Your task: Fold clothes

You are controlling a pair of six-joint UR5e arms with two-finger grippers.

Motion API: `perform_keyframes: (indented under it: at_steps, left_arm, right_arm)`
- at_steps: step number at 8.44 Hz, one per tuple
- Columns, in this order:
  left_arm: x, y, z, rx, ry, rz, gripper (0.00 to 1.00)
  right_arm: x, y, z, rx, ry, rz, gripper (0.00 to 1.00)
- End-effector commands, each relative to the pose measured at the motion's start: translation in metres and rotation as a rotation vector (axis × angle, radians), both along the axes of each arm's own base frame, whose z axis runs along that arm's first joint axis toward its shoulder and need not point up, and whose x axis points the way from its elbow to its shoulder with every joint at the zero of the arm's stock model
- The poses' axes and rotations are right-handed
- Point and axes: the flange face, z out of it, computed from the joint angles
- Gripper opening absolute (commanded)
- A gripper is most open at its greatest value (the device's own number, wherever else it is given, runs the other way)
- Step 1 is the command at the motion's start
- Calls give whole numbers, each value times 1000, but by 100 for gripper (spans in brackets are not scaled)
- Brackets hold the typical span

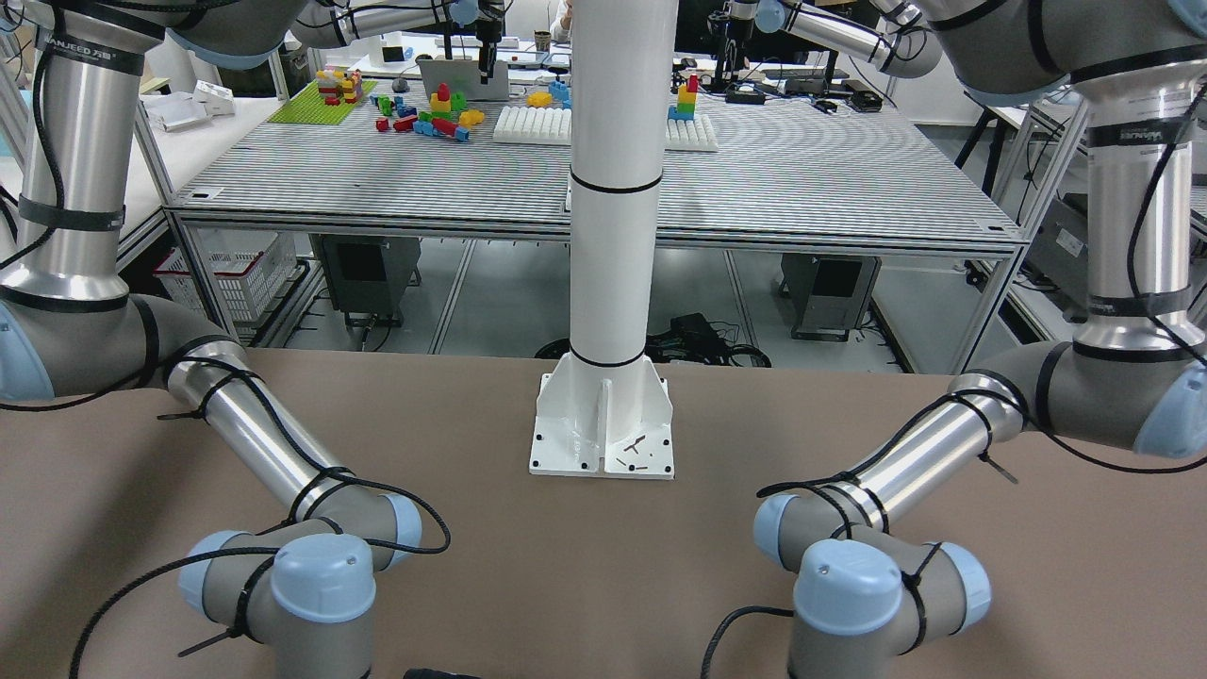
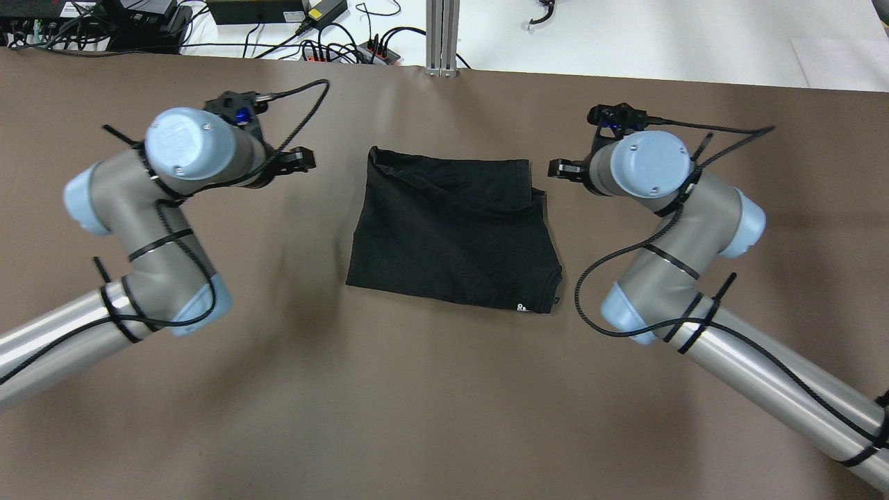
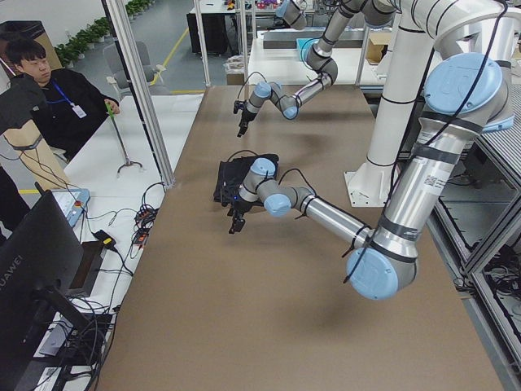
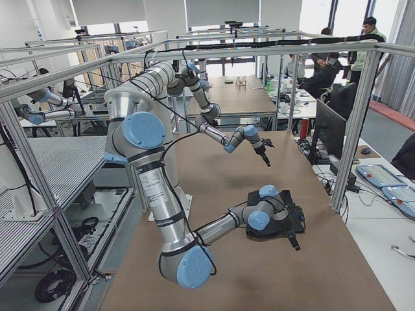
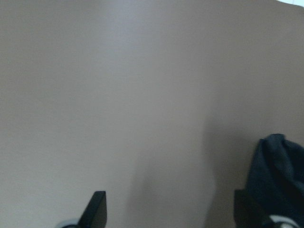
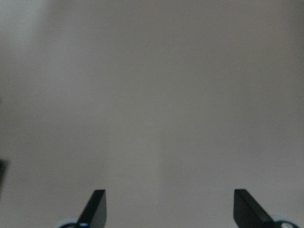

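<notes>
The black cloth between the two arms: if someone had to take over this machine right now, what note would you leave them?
Black cloth: lies flat on the table between the arms, held by nothing.
Left gripper: open, empty, beside the cloth's left edge.
Right gripper: open, empty, beside its right edge.
Done: the cloth looks already folded, with layers showing at its far and right edges.
Left: perhaps another fold, or tidying the rumpled far edge; the pictures don't show the target shape.

Plain black clothes [image 2: 451, 229]; brown table [image 2: 444, 403]; white pillar [image 1: 613, 264], black-banded
</notes>
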Motion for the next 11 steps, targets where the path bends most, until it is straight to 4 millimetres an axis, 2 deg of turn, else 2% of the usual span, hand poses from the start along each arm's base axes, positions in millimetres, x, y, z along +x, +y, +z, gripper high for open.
perform_keyframes:
  at_steps: [1,2,4,5,6,7,8,9,10,11]
  left_arm:
    - [-181,-7,107,78,-240,189,94]
    - [-244,-4,135,94,-314,217,94]
    - [-347,22,185,96,-440,250,94]
    - [-391,39,200,86,-478,234,94]
    - [-414,70,228,57,-504,238,94]
    - [-427,109,252,99,-536,268,94]
    - [-446,138,273,93,-543,230,94]
    - [-472,144,267,92,-554,177,94]
    - [-481,144,260,86,-541,139,94]
    - [-484,150,262,69,-545,102,94]
  right_arm:
    - [154,5,64,44,311,-171,94]
    - [212,14,85,42,384,-193,94]
    - [328,53,123,38,510,-235,94]
    - [380,74,134,34,560,-245,94]
    - [416,95,152,10,597,-261,94]
    - [441,130,178,-17,629,-269,94]
    - [456,156,191,-2,650,-221,94]
    - [461,161,190,18,654,-198,94]
    - [461,162,192,12,641,-191,94]
    - [461,164,188,17,647,-184,94]
